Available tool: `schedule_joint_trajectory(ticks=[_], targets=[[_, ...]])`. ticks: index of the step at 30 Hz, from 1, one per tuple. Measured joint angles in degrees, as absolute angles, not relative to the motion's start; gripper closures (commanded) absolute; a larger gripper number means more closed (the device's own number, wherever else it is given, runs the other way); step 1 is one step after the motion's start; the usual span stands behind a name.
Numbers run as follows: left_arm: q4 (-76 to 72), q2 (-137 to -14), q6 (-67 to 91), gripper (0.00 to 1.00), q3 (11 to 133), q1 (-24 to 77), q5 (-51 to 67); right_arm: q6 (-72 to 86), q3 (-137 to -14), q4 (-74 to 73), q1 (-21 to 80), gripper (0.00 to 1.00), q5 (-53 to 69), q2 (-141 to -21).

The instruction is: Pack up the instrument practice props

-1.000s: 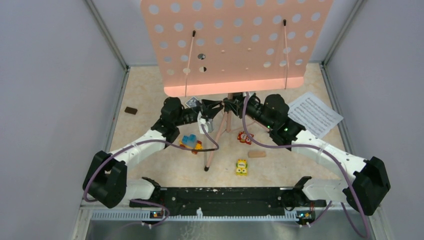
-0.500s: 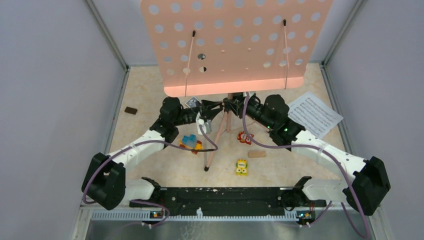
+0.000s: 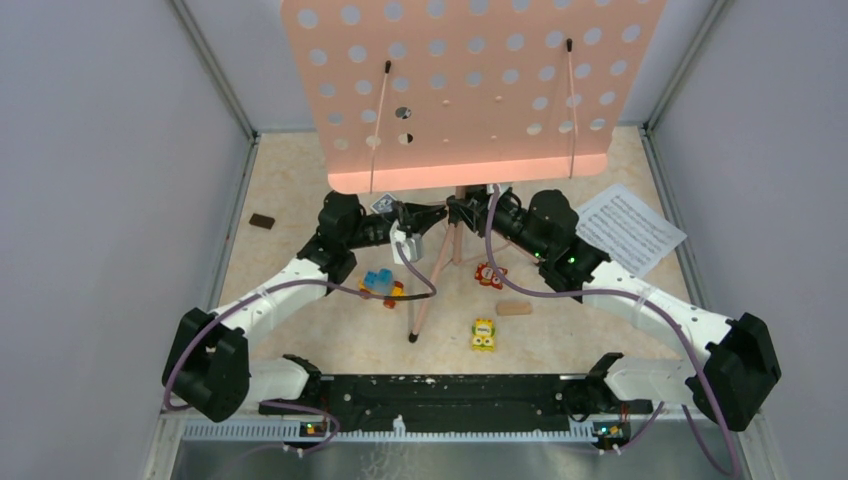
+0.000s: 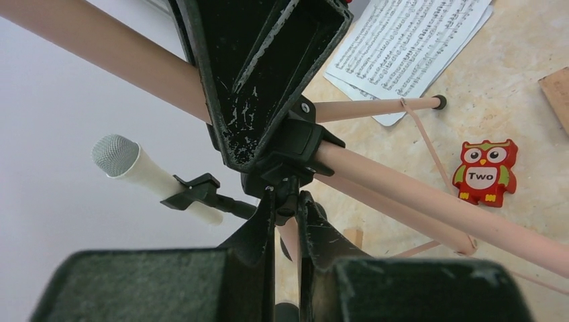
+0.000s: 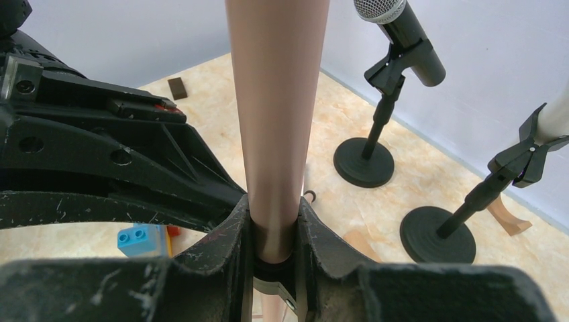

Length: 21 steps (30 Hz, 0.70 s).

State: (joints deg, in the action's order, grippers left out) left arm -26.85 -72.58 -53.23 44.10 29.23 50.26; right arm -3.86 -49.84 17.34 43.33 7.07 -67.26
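The pink perforated music desk (image 3: 460, 90) stands tall on its pink pole (image 5: 276, 121) and tripod legs (image 3: 428, 290). My right gripper (image 3: 466, 210) (image 5: 274, 221) is shut on the pole just under the desk. My left gripper (image 3: 432, 214) (image 4: 286, 201) faces it and is shut on the black hub (image 4: 295, 144) where the legs meet. White sheet music (image 3: 628, 228) (image 4: 409, 47) lies at the right. The dark microphone (image 5: 402, 33) and the white microphone (image 4: 134, 168) sit clipped in two black round-based holders (image 5: 364, 163) (image 5: 437, 235) behind the stand, hidden in the top view.
A blue-topped toy car (image 3: 380, 285), a red owl piece (image 3: 489, 275), a yellow owl piece (image 3: 484, 333) and a wooden block (image 3: 514, 308) lie around the tripod legs. A dark brown block (image 3: 262, 221) lies at the left. Grey walls enclose the table.
My left arm has shifted slightly to the left and back and its gripper has closed. The stand, the right arm and the toys have not moved.
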Motion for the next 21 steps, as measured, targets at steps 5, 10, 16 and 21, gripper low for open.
schedule_joint_trajectory(ticks=[5,10,16,21], targets=[[-30.89,-72.58,-45.84,1.00,42.68,29.30,48.84,-3.86,-49.84,17.34,43.33,1.00,7.09,-67.26],[-38.74,-72.60,-33.67,1.00,39.81,29.39,46.44,-3.64,-49.63,17.65,43.33,1.00,7.44,-67.26],[-42.04,-72.75,-17.61,1.00,38.98,29.41,43.22,-3.49,-49.52,17.91,43.33,1.00,7.73,-67.26],[-42.06,-72.55,-0.01,1.00,38.89,29.82,37.69,-3.46,-49.52,17.96,43.33,1.00,7.64,-67.29]])
